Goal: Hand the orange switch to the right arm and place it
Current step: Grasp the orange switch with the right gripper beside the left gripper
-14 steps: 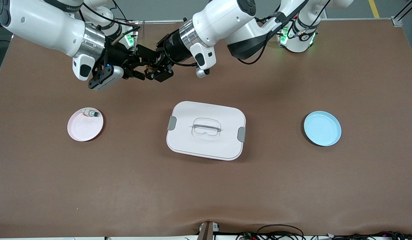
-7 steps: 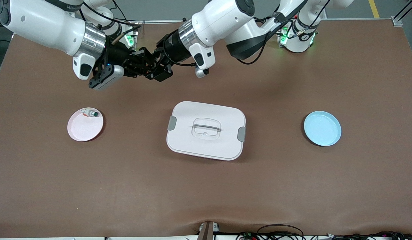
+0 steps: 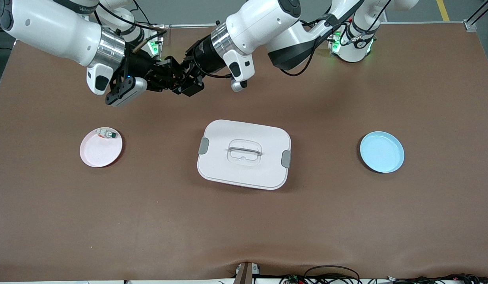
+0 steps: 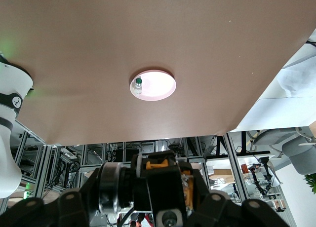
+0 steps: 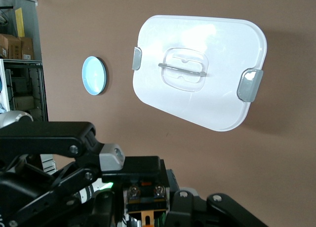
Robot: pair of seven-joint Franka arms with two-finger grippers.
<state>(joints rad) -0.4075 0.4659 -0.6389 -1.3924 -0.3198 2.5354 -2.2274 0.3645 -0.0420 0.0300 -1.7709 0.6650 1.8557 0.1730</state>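
Observation:
The orange switch point(image 5: 147, 200), a small black block with two screws and an orange part, is held in the air where the two grippers meet. My right gripper point(image 3: 173, 77) is shut on it. My left gripper point(image 3: 177, 82) reaches in from the other end and sits right against the same switch point(image 4: 157, 164). In the front view the black hands overlap and hide the switch. Both grippers hang over bare table, on the robots' side of the white lidded box.
A white lidded box point(image 3: 244, 154) with grey clips sits mid-table. A pink plate point(image 3: 100, 154) at the right arm's end carries a small silver-white part with a green cap point(image 3: 107, 135). A light blue plate point(image 3: 382, 152) lies at the left arm's end.
The right gripper shut on the switch. Over the last half second both hands have hardly moved.

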